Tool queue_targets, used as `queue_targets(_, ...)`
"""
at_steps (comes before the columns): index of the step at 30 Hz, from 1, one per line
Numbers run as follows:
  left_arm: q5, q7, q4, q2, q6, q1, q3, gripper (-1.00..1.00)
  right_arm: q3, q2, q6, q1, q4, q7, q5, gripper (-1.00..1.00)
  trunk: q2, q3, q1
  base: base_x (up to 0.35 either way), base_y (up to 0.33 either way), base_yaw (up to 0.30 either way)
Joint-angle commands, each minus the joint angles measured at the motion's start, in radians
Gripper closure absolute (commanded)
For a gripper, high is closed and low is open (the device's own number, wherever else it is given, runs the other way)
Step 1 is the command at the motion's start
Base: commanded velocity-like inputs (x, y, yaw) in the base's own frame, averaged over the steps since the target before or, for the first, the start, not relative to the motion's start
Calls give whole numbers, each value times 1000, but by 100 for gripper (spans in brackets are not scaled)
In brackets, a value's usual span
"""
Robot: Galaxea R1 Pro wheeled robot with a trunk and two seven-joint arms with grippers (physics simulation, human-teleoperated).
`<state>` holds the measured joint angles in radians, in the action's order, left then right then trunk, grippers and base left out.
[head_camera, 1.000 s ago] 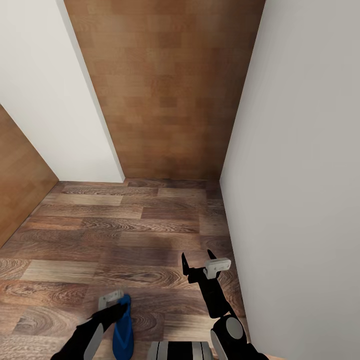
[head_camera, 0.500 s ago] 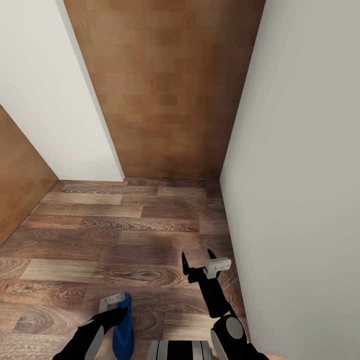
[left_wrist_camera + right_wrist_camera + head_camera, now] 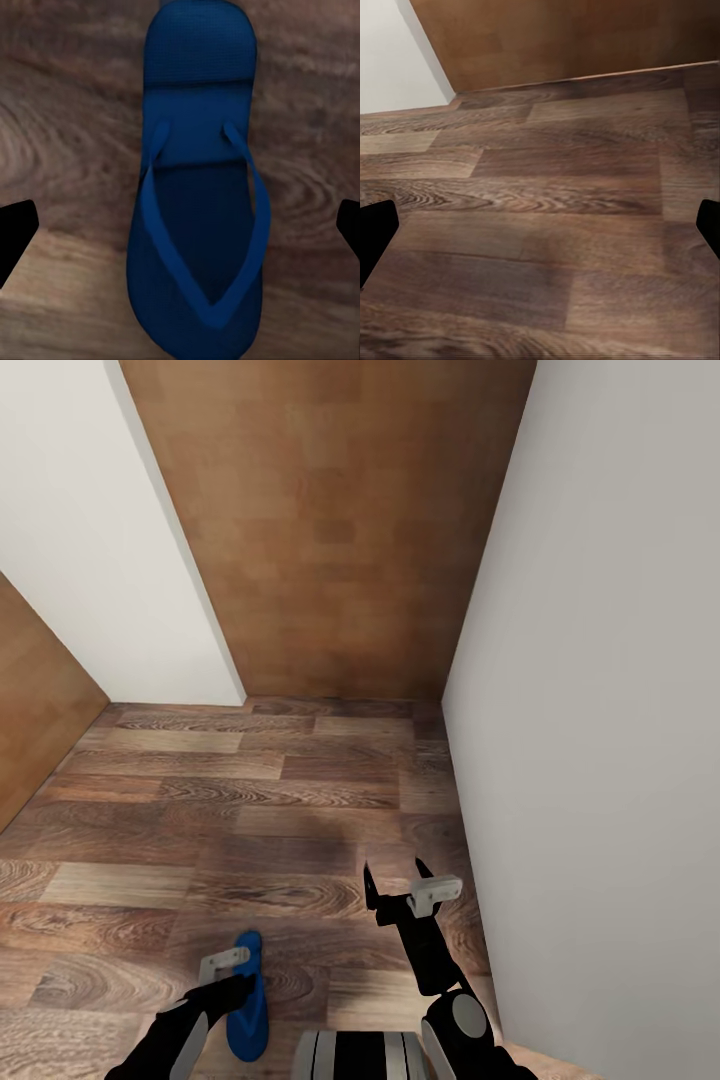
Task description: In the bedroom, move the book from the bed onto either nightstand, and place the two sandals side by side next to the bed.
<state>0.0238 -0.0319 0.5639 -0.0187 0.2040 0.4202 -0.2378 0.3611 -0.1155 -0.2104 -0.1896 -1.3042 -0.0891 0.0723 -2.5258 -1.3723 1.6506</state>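
Blue against the brown boards, one sandal (image 3: 246, 996) lies at the lower left of the head view, just beside the left gripper (image 3: 224, 963). In the left wrist view the sandal (image 3: 199, 180) sits flat between dark fingertips (image 3: 15, 232) spread wide at either edge, not touching it. The right gripper (image 3: 394, 880), lower centre-right, is also spread wide and empty over bare floor (image 3: 250, 810).

Since a second ago the sandal shows more fully beyond the left gripper, though the whole view has shifted too, so I cannot tell whether it moved. By my judgement it has been let go, or not yet grasped.

Count: one sandal, two grippers, two white walls (image 3: 600, 710), two wood panels (image 3: 330, 530).
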Motion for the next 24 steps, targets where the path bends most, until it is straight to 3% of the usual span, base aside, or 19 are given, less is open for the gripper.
queue_targets(1, 2, -4, 2, -1, 6, 0, -6, -100, 2, 0, -4, -1, 0, -4, 7, -100, -1, -5, 0, 0, 0, 0)
queue_targets(9, 2, -5, 2, -1, 6, 0, -6, -100, 2, 0, -4, -1, 0, -4, 7, -100, -1, -12, 1, 0, 0, 0)
queue_targets(24, 2, -5, 2, -1, 6, 0, -6, -100, 2, 0, -4, -1, 0, -4, 7, -100, -4, -70, 8, 0, 0, 0)
